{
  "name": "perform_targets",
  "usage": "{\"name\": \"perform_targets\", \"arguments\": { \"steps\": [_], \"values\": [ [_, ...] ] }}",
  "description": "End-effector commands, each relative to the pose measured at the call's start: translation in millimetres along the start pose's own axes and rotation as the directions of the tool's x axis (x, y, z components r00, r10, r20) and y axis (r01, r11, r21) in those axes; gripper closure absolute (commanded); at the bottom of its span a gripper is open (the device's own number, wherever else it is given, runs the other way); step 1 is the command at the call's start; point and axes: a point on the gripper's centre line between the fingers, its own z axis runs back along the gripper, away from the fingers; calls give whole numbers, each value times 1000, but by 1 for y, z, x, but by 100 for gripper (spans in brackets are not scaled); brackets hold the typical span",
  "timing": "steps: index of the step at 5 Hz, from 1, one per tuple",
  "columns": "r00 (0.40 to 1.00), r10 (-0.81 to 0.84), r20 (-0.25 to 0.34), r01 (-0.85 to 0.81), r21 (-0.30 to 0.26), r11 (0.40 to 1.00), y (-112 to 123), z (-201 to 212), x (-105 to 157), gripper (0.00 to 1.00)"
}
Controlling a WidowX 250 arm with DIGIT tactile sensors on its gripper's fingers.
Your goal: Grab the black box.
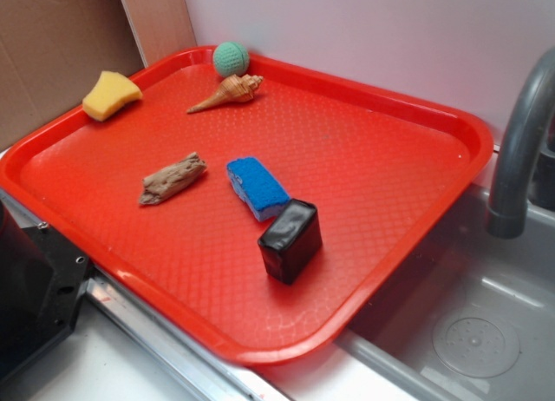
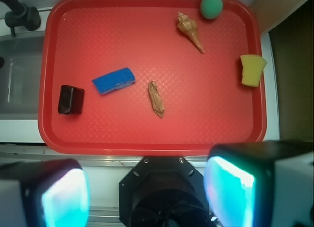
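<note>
Approach step in hand: claw (image 2: 147, 197) hangs high above the near edge of the red tray (image 2: 147, 138), jaws spread wide, holding nothing. Black box (image 2: 71, 99) sits on the tray at 9 o'clock in the wrist view, just beside the blue sponge (image 2: 114, 80) but apart from it. Next move, as judged: travel toward 10 o'clock, centre over the box, descend, and close without catching the sponge. Count on tray: one black box, one blue sponge, one wood piece (image 2: 156, 99), one seashell (image 2: 190, 30), one green ball (image 2: 211, 6), one yellow sponge (image 2: 252, 70).
</note>
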Motion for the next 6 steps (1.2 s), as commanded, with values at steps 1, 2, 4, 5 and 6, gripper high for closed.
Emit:
{"name": "perform_targets", "arguments": {
  "steps": [1, 2, 4, 5, 6],
  "values": [
    [1000, 0, 0, 0, 0, 1000, 0, 0, 0, 0],
    [1000, -5, -28, 1, -119, 993, -50, -34, 46, 0],
    [978, 208, -34, -210, -89, 974, -119, -65, 73, 0],
    [975, 205, -83, -206, -9, 979, -122, -82, 60, 0],
    [976, 194, -103, -187, 78, 979, -97, -112, 39, 0]
  ]
}}
